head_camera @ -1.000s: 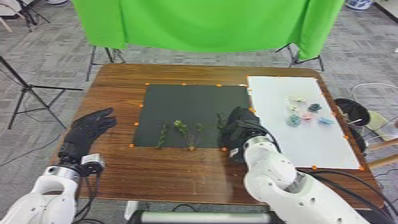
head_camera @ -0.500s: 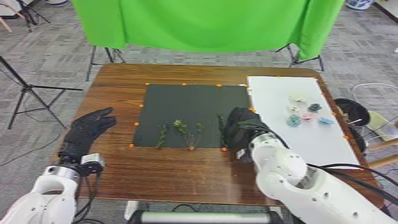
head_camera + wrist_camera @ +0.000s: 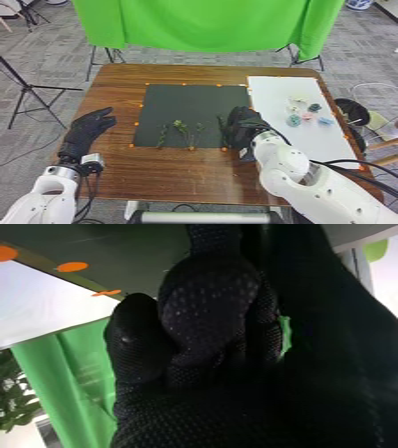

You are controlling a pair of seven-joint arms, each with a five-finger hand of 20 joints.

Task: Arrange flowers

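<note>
1. You have greenery laid out on the dark mat point(image 3: 190, 102): a slim stem point(image 3: 163, 135) towards its left, a leafy sprig point(image 3: 180, 126) with a thin stem point(image 3: 199, 129) close beside it near the middle, and a narrow green sprig point(image 3: 221, 123) by the mat's right edge. I'd judge the green base of your arrangement well along.

2. Your right robot hand point(image 3: 242, 125) is just beside that narrow sprig, over the mat's right edge. You can't tell from here whether it is clamped on the sprig, or whether it is open or closed, so don't count that piece as finished.

3. Your left robot hand point(image 3: 87, 131) is over the brown surface point(image 3: 120, 172), left of the mat, its digits loosely apart and holding nothing.

4. The blooms look like your remaining work. On the white sheet point(image 3: 298, 145) you have pale flowers point(image 3: 298, 100), a dark teal flower point(image 3: 314, 107), a pale teal flower point(image 3: 294, 120), a pink flower point(image 3: 306, 116) and a light blue flower point(image 3: 325, 121), all grouped well apart from the greenery.

5. Your likely next step is settling the narrow sprig, then bringing blooms across to the stems.
</note>
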